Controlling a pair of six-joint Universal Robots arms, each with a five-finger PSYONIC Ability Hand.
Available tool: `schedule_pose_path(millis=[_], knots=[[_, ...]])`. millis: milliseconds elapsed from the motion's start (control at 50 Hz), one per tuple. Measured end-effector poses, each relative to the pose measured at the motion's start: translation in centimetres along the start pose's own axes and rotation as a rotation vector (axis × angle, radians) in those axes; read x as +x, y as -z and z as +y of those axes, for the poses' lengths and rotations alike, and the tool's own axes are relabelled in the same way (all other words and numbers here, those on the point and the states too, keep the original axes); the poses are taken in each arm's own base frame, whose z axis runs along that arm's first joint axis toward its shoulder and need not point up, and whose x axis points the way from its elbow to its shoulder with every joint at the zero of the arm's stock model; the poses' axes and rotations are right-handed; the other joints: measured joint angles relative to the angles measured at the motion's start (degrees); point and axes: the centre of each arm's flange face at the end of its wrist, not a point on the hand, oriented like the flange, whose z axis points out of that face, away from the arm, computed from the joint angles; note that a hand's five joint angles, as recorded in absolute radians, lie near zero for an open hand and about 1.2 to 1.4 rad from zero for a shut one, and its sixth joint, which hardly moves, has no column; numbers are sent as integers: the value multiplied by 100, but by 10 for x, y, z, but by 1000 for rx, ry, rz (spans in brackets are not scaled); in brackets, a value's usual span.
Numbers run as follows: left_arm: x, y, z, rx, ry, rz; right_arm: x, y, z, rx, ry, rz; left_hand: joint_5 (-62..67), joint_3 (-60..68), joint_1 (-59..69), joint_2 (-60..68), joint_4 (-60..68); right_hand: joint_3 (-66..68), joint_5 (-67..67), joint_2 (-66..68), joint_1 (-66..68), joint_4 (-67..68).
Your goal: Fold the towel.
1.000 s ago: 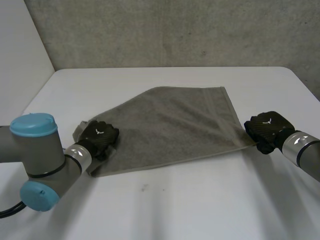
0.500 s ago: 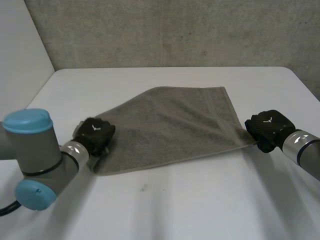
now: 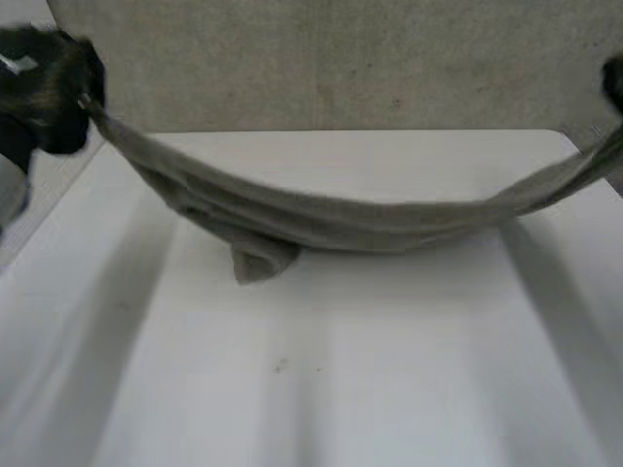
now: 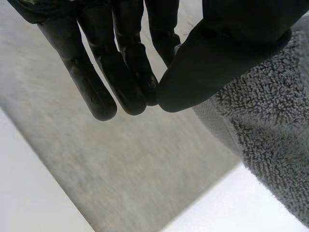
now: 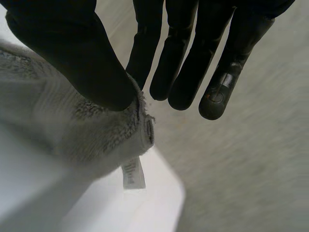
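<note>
The grey towel (image 3: 321,219) hangs in a sagging band between my two raised hands, above the white table (image 3: 389,389). Its lowest fold (image 3: 261,263) droops toward the table left of centre. My left hand (image 3: 44,88) is high at the far left, holding one end. In the left wrist view the left hand (image 4: 227,53) pinches the towel (image 4: 270,135) between thumb and fingers. My right hand (image 3: 615,83) is at the far right edge, holding the other end. In the right wrist view the right hand (image 5: 72,53) pinches a towel corner (image 5: 72,130) with a white label (image 5: 133,174).
A concrete wall (image 3: 341,58) stands behind the table's far edge. The table's left edge (image 3: 58,209) runs below my left hand.
Both hands have risen and moved apart with the towel's ends. The towel has left the table and now hangs between them. The left hand closed on its corner.
</note>
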Motion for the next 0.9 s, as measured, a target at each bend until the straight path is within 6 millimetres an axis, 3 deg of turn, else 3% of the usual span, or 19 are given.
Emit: schedule_pose_path(millis=[60, 160, 260, 300, 360, 520, 620, 720, 900], knots=[[-11, 7, -18, 25, 93, -29, 12, 14, -26, 58, 27, 30, 0, 0, 0, 0, 1, 0, 0, 0, 0, 0], [-13, 13, -16, -21, 168, -32, 11, 20, -31, 61, 28, 13, 0, 0, 0, 2, 0, 0, 0, 0, 0, 0], [-1, 14, 20, -169, 206, 3, -4, 4, -8, -18, 1, -63, 3, 0, 0, 3, 1, 0, 0, 0, 0, 0], [9, 13, 50, -270, 217, 29, -16, -9, 10, -72, -9, -110, 5, 0, 0, 3, 1, 0, 0, 0, 0, 0], [18, 11, 78, -360, 226, 52, -23, -17, 21, -106, -16, -134, 5, 0, 0, 3, 1, 0, 0, 0, 0, 0], [34, 4, 133, -489, 220, 91, -49, -44, 55, -191, -35, -199, 6, 0, 0, 3, 1, 0, 0, 0, 0, 0], [40, 0, 155, -509, 175, 110, -71, -54, 70, -222, -44, -248, 11, 1, 0, 3, 1, 0, 0, 0, 0, 0], [44, 1, 165, -521, 127, 137, -83, -58, 79, -232, -46, -264, -182, -260, -80, -269, -236, 0, 0, 0, 0, 0], [58, 16, 172, -523, 42, 301, -92, -59, 90, -231, -45, -262, -2385, -2415, -2283, -2465, -2426, 0, 0, 0, 0, 0]])
